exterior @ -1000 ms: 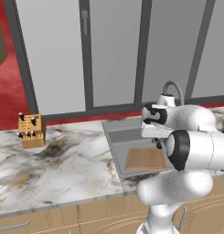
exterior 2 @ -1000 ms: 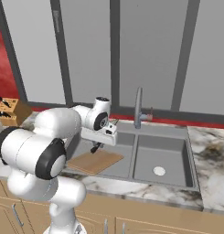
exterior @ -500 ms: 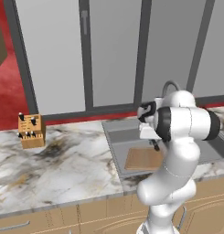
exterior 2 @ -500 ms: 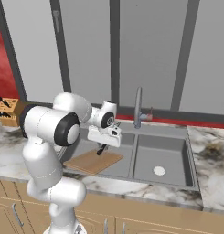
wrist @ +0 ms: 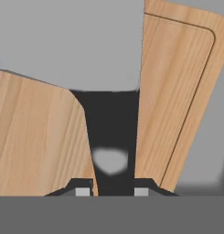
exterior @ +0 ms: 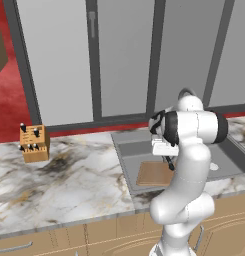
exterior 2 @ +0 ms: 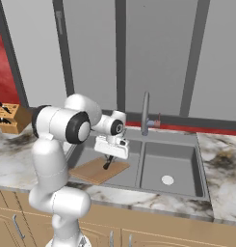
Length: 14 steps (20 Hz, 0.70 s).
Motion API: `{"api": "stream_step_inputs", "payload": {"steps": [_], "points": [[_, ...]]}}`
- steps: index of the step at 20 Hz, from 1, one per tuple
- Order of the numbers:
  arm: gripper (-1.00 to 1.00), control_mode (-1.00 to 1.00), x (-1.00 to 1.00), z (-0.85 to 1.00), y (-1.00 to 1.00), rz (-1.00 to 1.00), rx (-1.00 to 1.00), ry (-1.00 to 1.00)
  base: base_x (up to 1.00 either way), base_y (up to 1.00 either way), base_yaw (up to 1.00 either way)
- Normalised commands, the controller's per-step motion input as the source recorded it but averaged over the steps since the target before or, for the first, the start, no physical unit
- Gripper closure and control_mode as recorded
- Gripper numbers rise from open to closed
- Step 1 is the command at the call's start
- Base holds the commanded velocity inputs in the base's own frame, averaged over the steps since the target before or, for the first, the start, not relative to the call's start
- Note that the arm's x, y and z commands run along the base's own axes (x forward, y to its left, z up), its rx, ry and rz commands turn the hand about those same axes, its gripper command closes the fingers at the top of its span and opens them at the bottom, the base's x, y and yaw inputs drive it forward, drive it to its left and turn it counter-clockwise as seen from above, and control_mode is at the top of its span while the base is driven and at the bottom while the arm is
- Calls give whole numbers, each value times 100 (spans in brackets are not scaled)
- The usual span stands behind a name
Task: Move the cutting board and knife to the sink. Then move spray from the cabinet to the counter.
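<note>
- Hand (exterior 2: 108, 163) hangs low over the left basin of the sink (exterior 2: 177, 164), its two dark fingertips (wrist: 82, 188) clamped together on the black handle of the knife (wrist: 111, 137), which runs straight out ahead of the hand between them.
- Beyond the fingertips, the handle widens into the broad grey blade, which spreads across the upper part of the hand view; the handle's end points down toward the board, and the blade slants back up beside the hand.
- Directly beneath the hand and the knife lies the cutting board (exterior 2: 98, 170), light wood showing on either side of the handle in the hand view. It already sits in the sink, one end resting toward the near rim, so the first object looks delivered.
- Knife appears to hang just above the board; whether the handle touches the wood cannot be told.
- Judged from this, the step in hand is lowering the knife into the sink on or beside the board; letting go there would finish the first half of the task.
- Faucet (exterior 2: 145, 114) stands behind the hand, well apart from the knife.
- Off to the hand's left, on the worktop (exterior: 69, 185), a knife block (exterior: 34, 143) stands far away, no part of the task.
- Spray bottle and its cabinet interior cannot be made out; that step looks untouched.
</note>
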Motion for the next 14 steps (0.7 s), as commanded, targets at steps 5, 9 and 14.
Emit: {"api": "stream_step_inputs", "payload": {"steps": [5, 9, 14], "points": [[100, -100, -3, -7, 0, 0, 1, 5, 0, 0, 0], [100, -100, -30, -3, -9, 0, 1, 0, 0, 0, 0], [100, -100, -42, -10, -8, 0, 1, 0, 0, 0, 0]]}}
